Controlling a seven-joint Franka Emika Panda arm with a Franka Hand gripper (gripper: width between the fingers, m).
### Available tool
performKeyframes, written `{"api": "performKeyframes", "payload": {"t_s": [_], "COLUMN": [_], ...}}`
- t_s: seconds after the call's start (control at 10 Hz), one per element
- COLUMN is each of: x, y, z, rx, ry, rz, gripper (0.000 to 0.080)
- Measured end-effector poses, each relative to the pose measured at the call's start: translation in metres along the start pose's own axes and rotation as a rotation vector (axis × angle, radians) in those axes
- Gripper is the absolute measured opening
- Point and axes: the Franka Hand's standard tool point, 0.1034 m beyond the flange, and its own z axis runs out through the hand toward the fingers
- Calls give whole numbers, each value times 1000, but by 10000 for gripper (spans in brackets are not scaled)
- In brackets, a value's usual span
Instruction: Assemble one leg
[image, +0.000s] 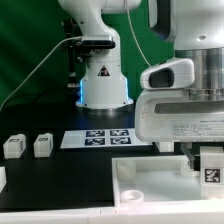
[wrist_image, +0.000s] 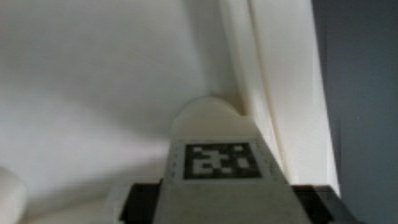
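My gripper (image: 211, 168) hangs at the exterior view's right, shut on a white leg (image: 212, 172) with a black-and-white tag. It holds the leg just above the large white square panel (image: 160, 185), near the panel's right side. In the wrist view the leg (wrist_image: 221, 150) points away from the camera, tag up, with a black finger on each side of it, and its tip is over the white panel (wrist_image: 89, 90) close to the panel's edge. Two more legs (image: 14, 146) (image: 42, 146) lie on the table at the exterior view's left.
The marker board (image: 100, 137) lies mid-table in front of the robot base (image: 102, 85). A round corner socket (image: 128, 171) shows on the panel's near left. Another white part (image: 2, 178) sits at the left edge. Dark table shows beyond the panel's edge (wrist_image: 356, 90).
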Motion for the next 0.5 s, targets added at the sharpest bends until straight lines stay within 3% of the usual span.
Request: {"api": "performKeyframes", "payload": {"t_s": [0.5], "x": [0], "y": [-3], "z": [1], "rx": [14], "ry": [2], "rz": [616], "gripper": [289]}}
